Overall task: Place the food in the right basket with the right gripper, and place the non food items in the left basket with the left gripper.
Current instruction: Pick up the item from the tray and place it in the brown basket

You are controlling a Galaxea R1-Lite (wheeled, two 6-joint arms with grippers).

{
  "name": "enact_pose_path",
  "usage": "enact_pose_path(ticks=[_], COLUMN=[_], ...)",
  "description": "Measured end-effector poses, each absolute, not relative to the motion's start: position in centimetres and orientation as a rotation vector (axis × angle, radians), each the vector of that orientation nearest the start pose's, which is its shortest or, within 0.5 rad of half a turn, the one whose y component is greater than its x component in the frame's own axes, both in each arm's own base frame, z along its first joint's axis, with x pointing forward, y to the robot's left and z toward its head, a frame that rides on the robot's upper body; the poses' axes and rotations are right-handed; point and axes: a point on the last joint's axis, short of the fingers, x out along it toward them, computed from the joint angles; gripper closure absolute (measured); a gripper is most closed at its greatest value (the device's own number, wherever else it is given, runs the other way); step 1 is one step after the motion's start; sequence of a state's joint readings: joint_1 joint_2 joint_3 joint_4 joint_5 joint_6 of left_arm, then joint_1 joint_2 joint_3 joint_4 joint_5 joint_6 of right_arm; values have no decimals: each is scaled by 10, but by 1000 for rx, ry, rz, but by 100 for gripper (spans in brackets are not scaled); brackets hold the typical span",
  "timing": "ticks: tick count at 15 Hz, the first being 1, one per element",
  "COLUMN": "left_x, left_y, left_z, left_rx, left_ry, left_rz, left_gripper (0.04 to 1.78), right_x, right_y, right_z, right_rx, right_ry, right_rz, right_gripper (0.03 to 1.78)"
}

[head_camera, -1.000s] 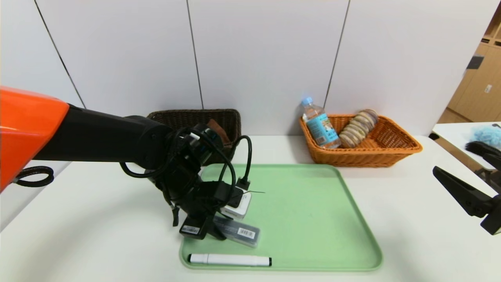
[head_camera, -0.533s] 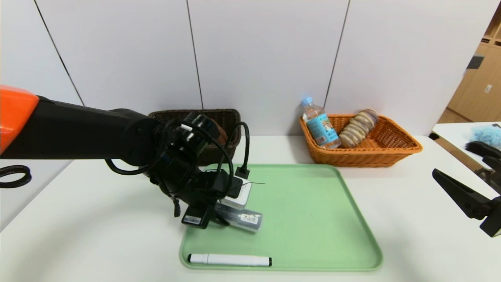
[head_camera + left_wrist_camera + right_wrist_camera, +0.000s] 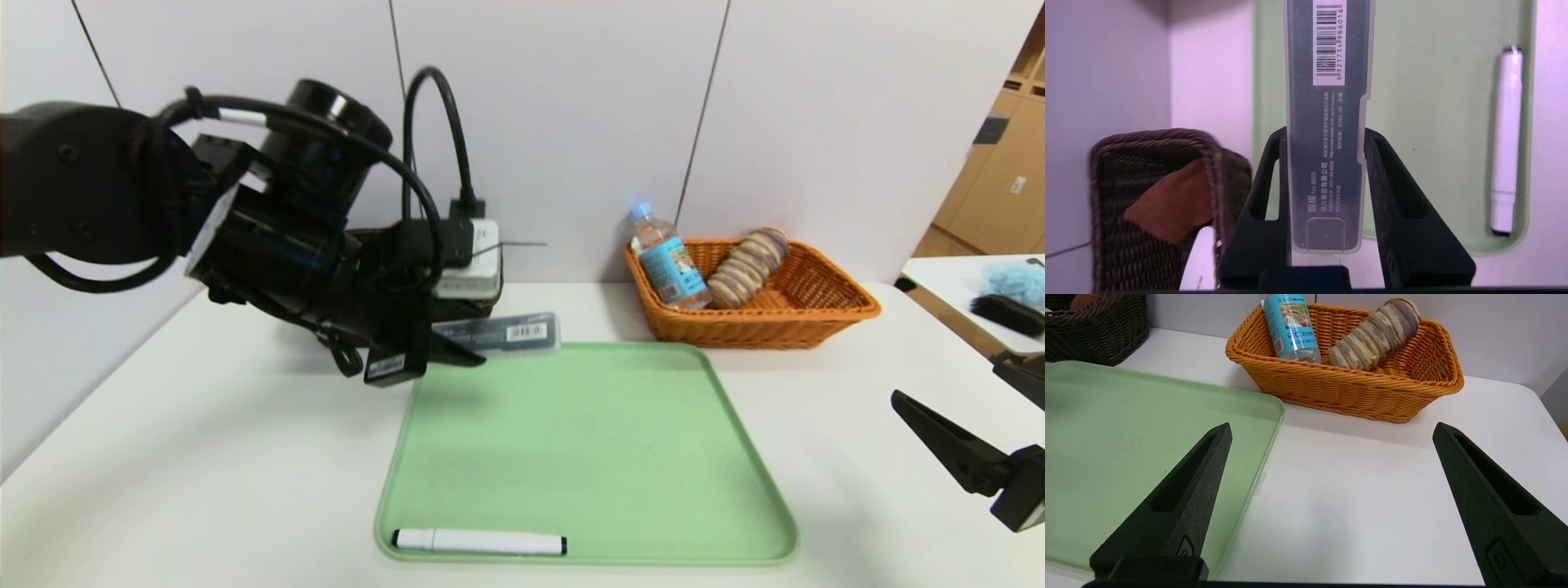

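The left gripper (image 3: 457, 347) – left of centre in the head view – clamped a translucent case (image 3: 502, 333); the right gripper (image 3: 1331, 430) stood wide open, empty, at lower right.

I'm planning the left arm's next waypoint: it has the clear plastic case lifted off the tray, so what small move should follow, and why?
Probably carry it back over the dark basket. The left gripper is shut on the clear case, held level above the green tray's far edge, with the basket just behind it. The right gripper waits open.

Office (white table (image 3: 204, 457); wall panels (image 3: 555, 122))
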State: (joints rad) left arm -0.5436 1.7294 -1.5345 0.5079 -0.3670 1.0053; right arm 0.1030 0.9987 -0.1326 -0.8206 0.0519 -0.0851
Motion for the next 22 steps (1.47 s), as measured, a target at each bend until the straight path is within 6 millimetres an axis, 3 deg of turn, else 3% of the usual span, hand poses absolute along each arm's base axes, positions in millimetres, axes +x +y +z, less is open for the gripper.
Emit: enact_pose_path(ticks=[4, 7, 10, 13, 22], left_x=[272, 286, 309, 325, 373], left_y=[-144, -110, -71, -59, -52], left_z=[306, 288, 269, 261, 223], left_rx=[612, 304, 135, 79, 107], left_ry=[210, 297, 251, 229, 252], left_rz=[-936, -748, -560, -458, -333], left_gripper=[125, 125, 125, 125, 125], right_x=[110, 109, 108, 105, 101], right_y=[12, 12, 12, 12, 10], right_z=[165, 168, 169, 167, 169], right_rx=[-86, -89, -90, -90, -88], right_ry=[29, 15, 8, 7, -15], right_rz=[152, 153, 150, 147, 132], right_gripper=[12, 12, 12, 12, 12])
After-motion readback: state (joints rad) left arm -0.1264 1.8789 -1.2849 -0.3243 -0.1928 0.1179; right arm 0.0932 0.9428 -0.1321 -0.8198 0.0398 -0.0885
